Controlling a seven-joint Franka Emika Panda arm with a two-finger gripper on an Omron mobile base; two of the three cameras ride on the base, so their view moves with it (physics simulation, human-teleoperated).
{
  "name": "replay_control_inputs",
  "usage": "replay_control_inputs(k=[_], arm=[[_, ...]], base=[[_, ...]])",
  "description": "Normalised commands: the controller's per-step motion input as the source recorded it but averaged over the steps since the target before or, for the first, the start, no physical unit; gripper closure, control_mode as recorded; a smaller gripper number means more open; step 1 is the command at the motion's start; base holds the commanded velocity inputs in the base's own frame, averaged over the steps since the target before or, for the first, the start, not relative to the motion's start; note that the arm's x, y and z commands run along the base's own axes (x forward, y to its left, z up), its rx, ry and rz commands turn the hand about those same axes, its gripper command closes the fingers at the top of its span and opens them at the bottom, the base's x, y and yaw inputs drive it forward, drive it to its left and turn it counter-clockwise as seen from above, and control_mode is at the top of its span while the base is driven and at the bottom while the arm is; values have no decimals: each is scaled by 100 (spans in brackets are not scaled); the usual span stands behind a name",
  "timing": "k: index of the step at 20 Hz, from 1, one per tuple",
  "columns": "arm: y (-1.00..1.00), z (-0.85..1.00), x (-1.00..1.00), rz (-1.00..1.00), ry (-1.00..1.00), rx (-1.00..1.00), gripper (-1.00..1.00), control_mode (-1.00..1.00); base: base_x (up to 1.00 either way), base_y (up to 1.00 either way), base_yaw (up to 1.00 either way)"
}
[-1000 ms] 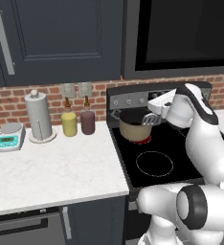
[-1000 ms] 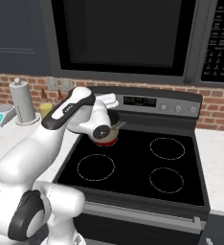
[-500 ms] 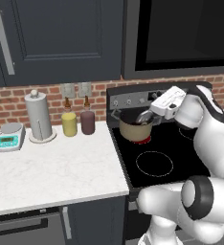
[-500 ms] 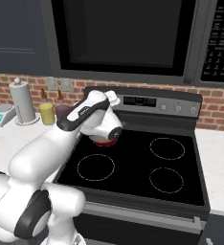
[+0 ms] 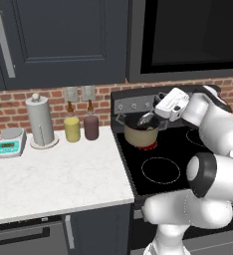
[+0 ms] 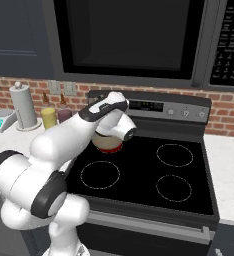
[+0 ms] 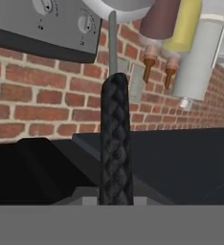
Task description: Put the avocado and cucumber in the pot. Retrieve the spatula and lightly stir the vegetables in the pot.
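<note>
The gripper (image 5: 157,115) is clamped on the spatula's (image 7: 116,143) black handle (silver head toward the pot (image 5: 140,134)), which sits just below it on the stove's (image 6: 139,175) back-left burner.

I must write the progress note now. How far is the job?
The spatula is fetched: the gripper is shut on its black handle, its head at the pot on the stove's back burner. Stirring seems under way or about to begin. Whether the vegetables are inside, I cannot tell.

A home kitchen: black stove (image 6: 154,170), microwave (image 6: 134,40) above, brick backsplash (image 5: 19,102), marble counter (image 5: 54,174)
</note>
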Motion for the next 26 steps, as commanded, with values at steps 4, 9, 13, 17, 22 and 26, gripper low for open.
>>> replay_control_inputs(k=[4,9,13,17,22,26], arm=[[-5,-6,47,0,0,0,100,-100],[-10,-21,28,0,0,0,100,-100],[-10,-38,13,0,0,0,100,-100],[-7,-44,11,0,0,0,100,-100],[-1,-28,23,0,0,0,100,-100],[0,-16,31,0,3,0,100,-100]], base=[[0,0,0],[0,0,0],[0,0,0],[0,0,0],[0,0,0],[0,0,0]])
